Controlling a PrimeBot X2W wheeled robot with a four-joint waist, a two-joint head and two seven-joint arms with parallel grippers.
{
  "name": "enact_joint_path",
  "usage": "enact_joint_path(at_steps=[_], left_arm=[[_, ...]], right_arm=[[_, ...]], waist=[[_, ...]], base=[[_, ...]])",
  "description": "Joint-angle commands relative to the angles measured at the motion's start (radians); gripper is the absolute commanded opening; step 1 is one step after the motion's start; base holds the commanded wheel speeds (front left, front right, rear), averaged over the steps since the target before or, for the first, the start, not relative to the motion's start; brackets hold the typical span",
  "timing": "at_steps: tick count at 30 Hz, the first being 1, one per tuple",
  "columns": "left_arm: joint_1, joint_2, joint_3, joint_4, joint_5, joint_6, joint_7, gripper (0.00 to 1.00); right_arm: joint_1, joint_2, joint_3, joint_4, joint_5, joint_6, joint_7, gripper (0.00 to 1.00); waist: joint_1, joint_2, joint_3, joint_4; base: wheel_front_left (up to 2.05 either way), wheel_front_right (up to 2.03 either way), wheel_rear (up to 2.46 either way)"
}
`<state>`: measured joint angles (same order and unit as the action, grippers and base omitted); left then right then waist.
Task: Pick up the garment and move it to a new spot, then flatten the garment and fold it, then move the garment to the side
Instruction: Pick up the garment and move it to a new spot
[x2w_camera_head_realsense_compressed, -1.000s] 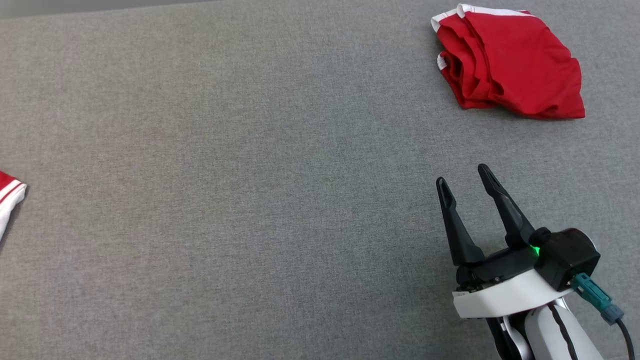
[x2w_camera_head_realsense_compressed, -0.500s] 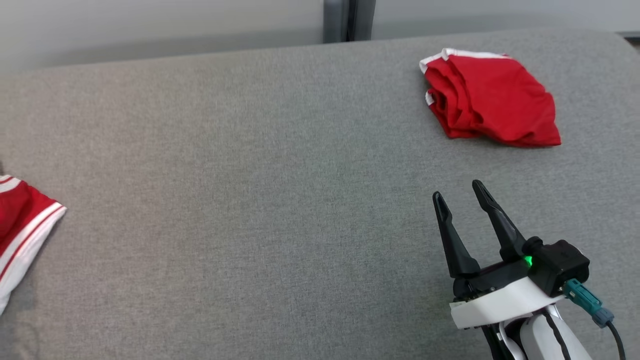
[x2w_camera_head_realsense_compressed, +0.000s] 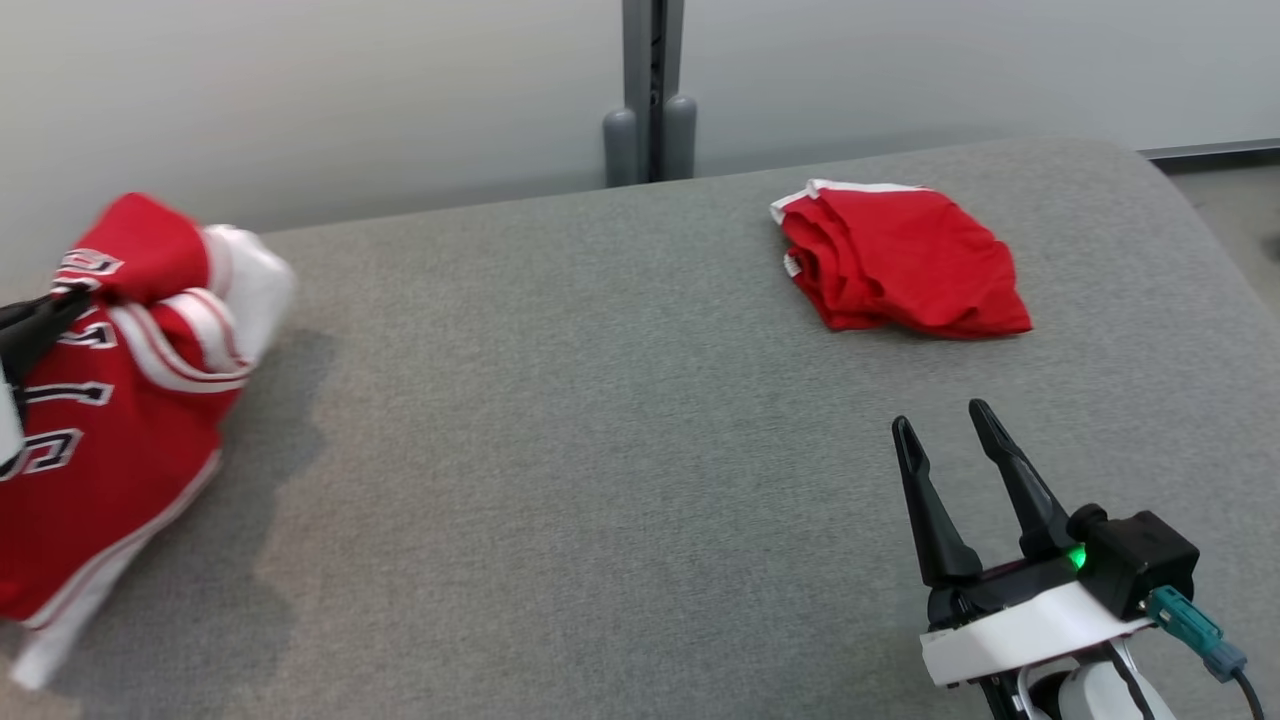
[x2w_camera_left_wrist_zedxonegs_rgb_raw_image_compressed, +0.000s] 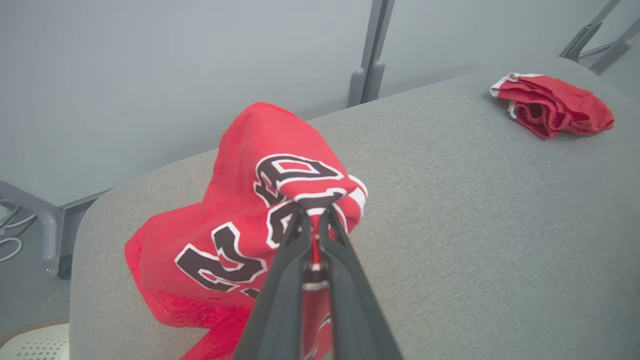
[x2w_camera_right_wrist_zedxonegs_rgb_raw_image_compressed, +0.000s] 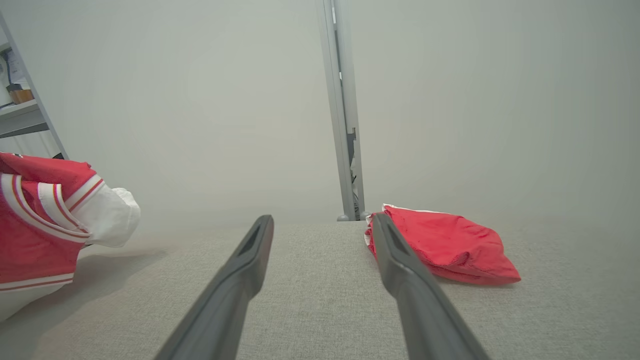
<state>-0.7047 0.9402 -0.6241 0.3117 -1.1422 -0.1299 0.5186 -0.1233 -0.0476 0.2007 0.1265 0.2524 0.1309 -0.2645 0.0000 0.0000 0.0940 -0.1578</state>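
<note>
Gripping the red jersey (x2w_camera_left_wrist_zedxonegs_rgb_raw_image_compressed: 225, 200) with bunched, unreadable black lettering, left jaws clench; right jaws gape.

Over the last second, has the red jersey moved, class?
Yes. Held in the jaws of the left gripper, the red jersey has come rightward, toward the folded red garment lying on the grey surface; the gap between them has shrunk.

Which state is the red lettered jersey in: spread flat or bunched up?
Bunched up: the red lettered jersey hangs crumpled from the shut left gripper.
</note>
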Motion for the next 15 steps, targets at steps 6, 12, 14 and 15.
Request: enact_joint_path(at_steps=[6, 12, 14, 15], left_arm=[[0.043, -0.005, 0.006, -0.202, -0.039, 0.022, -0.003, 0.00], [0.089, -0.045, 0.006, -0.414, -0.105, 0.067, -0.001, 0.00], [0.105, -0.066, 0.000, -0.461, -0.106, 0.089, -0.013, 0.00], [0.110, -0.075, -0.007, -0.475, -0.092, 0.102, -0.022, 0.00]], right_arm=[[0.031, -0.006, -0.019, -0.005, 0.004, 0.000, -0.002, 1.00], [0.034, -0.006, -0.019, -0.011, 0.011, 0.000, -0.002, 1.00], [0.036, -0.006, -0.018, -0.014, 0.014, 0.000, -0.002, 1.00], [0.037, -0.006, -0.016, -0.013, 0.015, 0.000, -0.002, 1.00]], waist=[[0.0000, 0.0000, -0.037, -0.050], [0.0000, 0.0000, -0.039, -0.089], [0.0000, 0.0000, -0.037, -0.100], [0.0000, 0.0000, -0.036, -0.106]], base=[[0.00, 0.00, 0.00], [0.00, 0.00, 0.00], [0.00, 0.00, 0.00], [0.00, 0.00, 0.00]])
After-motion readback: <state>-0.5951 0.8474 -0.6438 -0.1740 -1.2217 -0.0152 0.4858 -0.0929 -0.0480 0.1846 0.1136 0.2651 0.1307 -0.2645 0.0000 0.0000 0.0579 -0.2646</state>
